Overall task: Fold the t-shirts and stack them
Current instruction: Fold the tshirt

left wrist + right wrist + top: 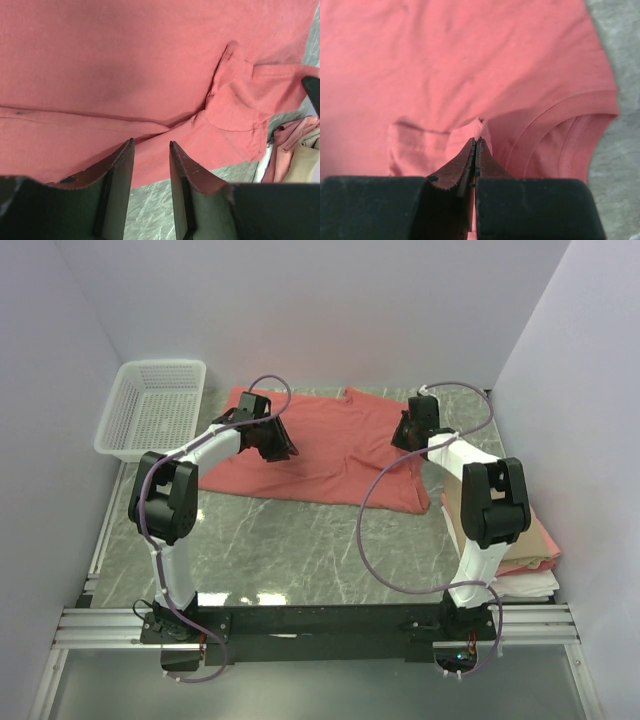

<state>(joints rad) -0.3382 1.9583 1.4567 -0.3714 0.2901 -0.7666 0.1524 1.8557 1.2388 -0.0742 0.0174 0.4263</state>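
- Basket (150,420): white plastic mesh, rectangular with flared walls, at the far corner of the tabletop (300,540) on the robot's left. It serves as the landmark here.
- Tabletop: hard, glossy grey surface with pale marble-like veining.
- Salmon-red t-shirt (320,455) (125,60) (470,65): soft matte knit with short sleeves and stitched hems. It is spread mostly flat just beside the basket, on the basket's side toward the robot's right. Shallow creases cross its middle, and the sleeve farthest from the basket is bunched and wrinkled.
- Left end effector (283,450) (151,145): two flat, dark, wedge-shaped fingers standing apart with nothing between them. It is poised over the half of the salmon-red t-shirt nearer the basket, close to the shirt's middle.
- Right end effector (405,438) (476,142): fingers pressed together on a small raised peak of the salmon-red t-shirt. It is over the half farther from the basket, close to the curved, ribbed neckline.
- Folded t-shirts (535,540) (295,150): a flat rectangular stack, tan on top with pink and white layers beneath. It lies beyond the salmon-red t-shirt from the basket, well apart from the basket, toward the near edge.
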